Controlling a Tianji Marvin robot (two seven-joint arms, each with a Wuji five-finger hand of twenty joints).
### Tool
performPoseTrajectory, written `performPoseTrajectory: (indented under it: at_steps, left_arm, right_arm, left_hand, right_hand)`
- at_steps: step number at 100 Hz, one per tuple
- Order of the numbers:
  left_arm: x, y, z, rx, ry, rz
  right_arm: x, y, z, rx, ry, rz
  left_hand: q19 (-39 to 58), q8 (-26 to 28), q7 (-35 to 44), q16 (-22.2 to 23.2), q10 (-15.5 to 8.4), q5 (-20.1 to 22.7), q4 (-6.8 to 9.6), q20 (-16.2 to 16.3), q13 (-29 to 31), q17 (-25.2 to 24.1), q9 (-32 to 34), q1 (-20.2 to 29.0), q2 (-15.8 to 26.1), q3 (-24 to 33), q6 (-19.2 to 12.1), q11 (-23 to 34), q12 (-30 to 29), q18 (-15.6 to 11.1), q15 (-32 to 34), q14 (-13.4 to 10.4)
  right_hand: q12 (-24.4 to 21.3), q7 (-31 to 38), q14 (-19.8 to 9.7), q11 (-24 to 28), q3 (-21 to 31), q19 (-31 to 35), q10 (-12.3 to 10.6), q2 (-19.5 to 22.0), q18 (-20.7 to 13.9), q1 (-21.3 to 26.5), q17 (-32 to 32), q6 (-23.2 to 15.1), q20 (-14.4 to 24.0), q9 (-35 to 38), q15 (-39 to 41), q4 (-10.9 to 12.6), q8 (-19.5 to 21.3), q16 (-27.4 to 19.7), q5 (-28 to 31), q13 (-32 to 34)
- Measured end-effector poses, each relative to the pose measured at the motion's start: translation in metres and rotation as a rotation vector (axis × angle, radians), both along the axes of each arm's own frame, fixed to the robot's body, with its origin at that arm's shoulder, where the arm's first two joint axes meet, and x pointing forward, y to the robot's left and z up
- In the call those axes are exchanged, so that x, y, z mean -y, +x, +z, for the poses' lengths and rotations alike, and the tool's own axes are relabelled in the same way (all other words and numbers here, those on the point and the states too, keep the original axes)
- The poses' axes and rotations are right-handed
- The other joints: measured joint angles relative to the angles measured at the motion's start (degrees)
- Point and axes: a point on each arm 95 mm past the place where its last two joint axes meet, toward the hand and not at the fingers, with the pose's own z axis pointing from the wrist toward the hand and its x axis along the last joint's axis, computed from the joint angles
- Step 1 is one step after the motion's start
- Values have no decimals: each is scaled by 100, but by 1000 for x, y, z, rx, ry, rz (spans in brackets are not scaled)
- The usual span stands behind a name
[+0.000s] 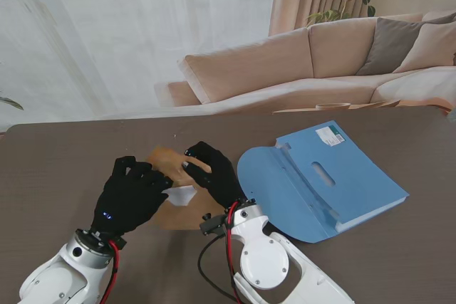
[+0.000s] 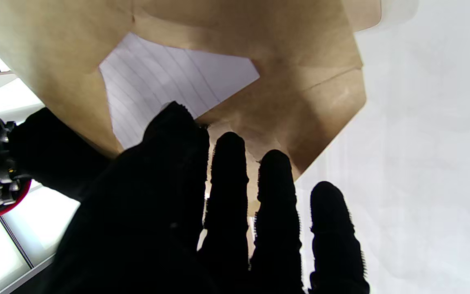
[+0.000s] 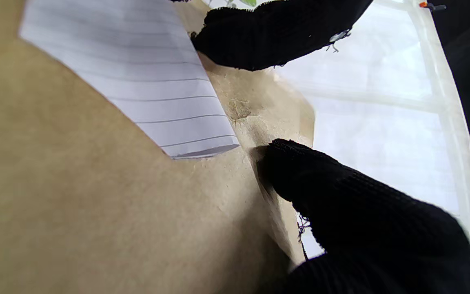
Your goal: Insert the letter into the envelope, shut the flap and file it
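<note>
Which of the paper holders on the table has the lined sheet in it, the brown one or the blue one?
The brown envelope between both hands; the lined sheet shows in its opening. The blue folder lies open on the right, untouched.

Both the left hand [image 1: 130, 194] and right hand [image 1: 212, 173] wear black knit gloves; behind each wrist sit glossy white arm housings, with red and black cables.
</note>
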Motion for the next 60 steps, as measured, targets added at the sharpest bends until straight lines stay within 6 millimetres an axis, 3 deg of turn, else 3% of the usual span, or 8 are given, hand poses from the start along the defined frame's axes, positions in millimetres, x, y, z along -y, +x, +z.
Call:
performPoseTrajectory:
  at_steps: [11, 60]
  left_arm:
    - [0, -1, 1, 3, -3, -4]
    - [11, 4, -2, -5, 9, 5]
  right_arm:
    - [0, 0, 0, 1, 0, 0]
    - [0, 0, 0, -1, 3, 3]
  left_hand:
    - [0, 352, 549, 0, -51, 7, 0, 0, 14, 11, 278, 6, 0, 0, 0, 68, 75, 0, 100, 0]
    - [0, 169, 667, -1, 1, 263, 0, 0, 163, 60, 520, 172, 0, 12, 24, 182, 72, 0, 237, 9]
  right_hand:
    - [0, 0, 0, 0, 0, 0, 0, 0, 0, 0, 0, 0, 0, 0, 0, 0, 0, 0, 0, 0]
    - [0, 0, 1, 0, 0, 0, 0, 0, 0, 0, 0, 0, 0, 0, 0, 0, 0, 0, 0, 0]
